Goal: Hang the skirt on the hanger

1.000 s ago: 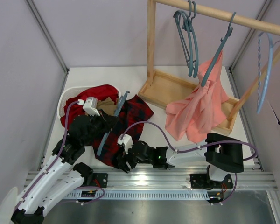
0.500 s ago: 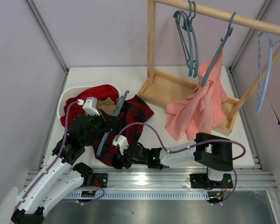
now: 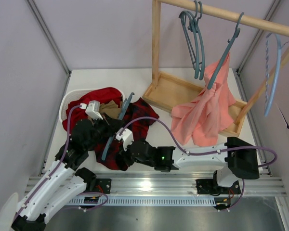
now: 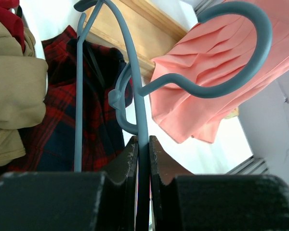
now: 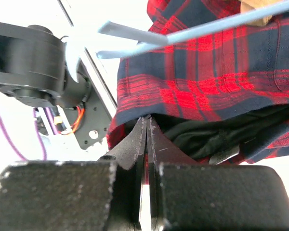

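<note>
The red-and-black plaid skirt (image 3: 138, 121) lies crumpled on the table at the front left. Across it slants the slate-blue hanger (image 3: 116, 126), its hook toward the back. My left gripper (image 3: 107, 131) is shut on the hanger's thin arm (image 4: 139, 106), which runs up between the jaws of that gripper (image 4: 143, 139). The skirt (image 4: 58, 130) lies behind it. My right gripper (image 3: 125, 153) sits at the skirt's near edge. In the right wrist view this gripper (image 5: 147, 120) is shut on the hem of the skirt (image 5: 207, 72), with red cloth between the fingers and the hanger's bar (image 5: 207, 29) above.
A plain red garment (image 3: 94, 98) fills a white basket (image 3: 67, 103) behind the left arm. A wooden rack (image 3: 183, 98) stands at the back right; a salmon-pink garment (image 3: 204, 113) hangs from its rail beside spare slate-blue hangers (image 3: 196, 41) and a paler blue one (image 3: 274, 72).
My right gripper has risen at the skirt's near edge and closed from open to shut on the hem. The left gripper and hanger have stayed put.
</note>
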Controlling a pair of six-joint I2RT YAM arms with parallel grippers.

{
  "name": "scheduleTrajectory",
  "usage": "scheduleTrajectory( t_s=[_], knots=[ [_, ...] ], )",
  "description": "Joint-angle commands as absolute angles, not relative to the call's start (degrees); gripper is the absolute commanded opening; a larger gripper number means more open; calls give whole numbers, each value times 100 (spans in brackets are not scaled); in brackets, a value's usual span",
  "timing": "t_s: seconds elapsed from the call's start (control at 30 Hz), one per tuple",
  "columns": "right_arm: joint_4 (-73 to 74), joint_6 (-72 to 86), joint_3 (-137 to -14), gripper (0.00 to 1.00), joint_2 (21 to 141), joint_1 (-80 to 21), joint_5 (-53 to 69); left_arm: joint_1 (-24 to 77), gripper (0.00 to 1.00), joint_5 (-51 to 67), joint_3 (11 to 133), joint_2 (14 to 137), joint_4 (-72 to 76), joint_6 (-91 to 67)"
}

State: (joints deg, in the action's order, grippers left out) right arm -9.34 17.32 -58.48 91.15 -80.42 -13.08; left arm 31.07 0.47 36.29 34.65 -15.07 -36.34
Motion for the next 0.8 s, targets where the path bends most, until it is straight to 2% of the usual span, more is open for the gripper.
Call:
scheduleTrajectory(
  t_s=[0.0, 0.13, 0.27, 0.43, 0.6, 0.77],
  knots=[
    [-668, 1872, -6021, 0, 8825, -8147, -1494, 3032, 8, 140, 3604, 3401, -1011, -4086],
    [-213, 2012, -6318, 0, 8754, -8261, -1739, 3032, 7, 351, 3455, 3366, -677, -4570],
    [1016, 1969, -6942, 0, 8868, -8297, -2047, 3032, 7, 299, 3516, 3270, -764, -4491],
    [1887, 1723, -7521, 0, 8947, -8271, -1934, 3032, 7, 352, 3489, 3138, -852, -4421],
    [2249, 1196, -8182, 0, 9254, -8262, -1302, 3041, 7, 343, 3305, 3041, -826, -4465],
    [2566, 590, -8639, 0, 9860, -8271, -1406, 3032, 7, 229, 3182, 2883, -958, -4474]
  ],
)
